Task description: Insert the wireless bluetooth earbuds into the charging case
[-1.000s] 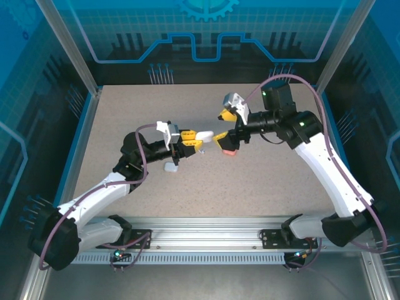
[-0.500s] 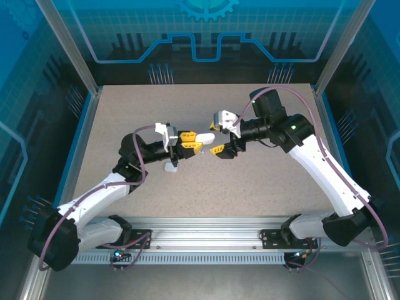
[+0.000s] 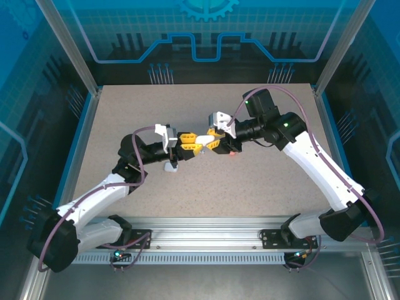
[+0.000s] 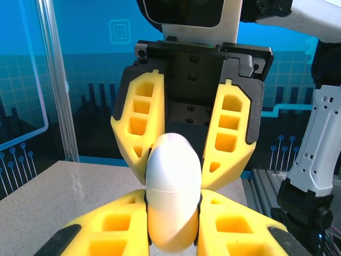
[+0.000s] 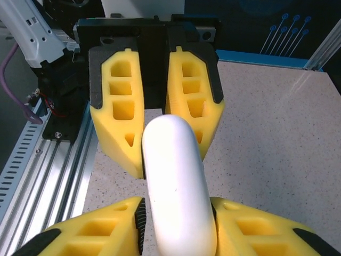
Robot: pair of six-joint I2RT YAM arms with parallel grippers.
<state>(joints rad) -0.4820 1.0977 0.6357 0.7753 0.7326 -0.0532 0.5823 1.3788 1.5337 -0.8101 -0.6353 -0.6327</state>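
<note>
smooth white egg-shaped charging case [image 4: 173, 194]

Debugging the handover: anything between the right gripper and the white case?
Nothing visible. The right gripper is closing its fingers around the white case at one end; the left gripper clamps the other end.

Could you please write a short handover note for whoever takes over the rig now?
Left gripper: shut on the white case, held above the table.
Right gripper: closing on the case's other end.
On the table: a small white item under the left arm, a pink item under the right; too small to identify.
Done: case lifted, gripped by the left.
To do: open it, seat earbuds.
</note>
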